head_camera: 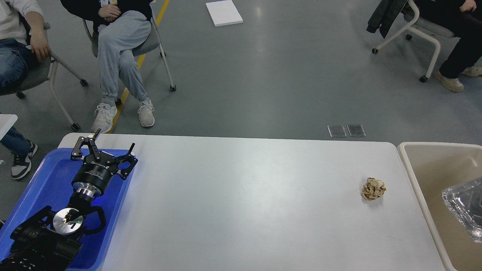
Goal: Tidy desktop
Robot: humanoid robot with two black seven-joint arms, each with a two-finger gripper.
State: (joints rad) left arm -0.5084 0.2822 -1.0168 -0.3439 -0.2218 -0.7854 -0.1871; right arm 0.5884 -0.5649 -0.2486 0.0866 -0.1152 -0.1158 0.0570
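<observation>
The desktop (244,199) is a wide white-grey tabletop. A crumpled brown paper ball (374,189) lies on it near the right end. My left gripper (115,138) is open and empty, over the far edge of the blue tray (41,180) at the left end, far from the ball. A beige bin (413,177) stands against the table's right end, and a clear crinkled plastic piece (465,209) is held over it by my right gripper, which is starting to open. My right gripper is out of view.
People sit on wheeled chairs (150,45) beyond the table's far edge at the left and at the far right (425,30). A white board (223,12) lies on the floor. Another white table corner (5,122) shows at the left edge.
</observation>
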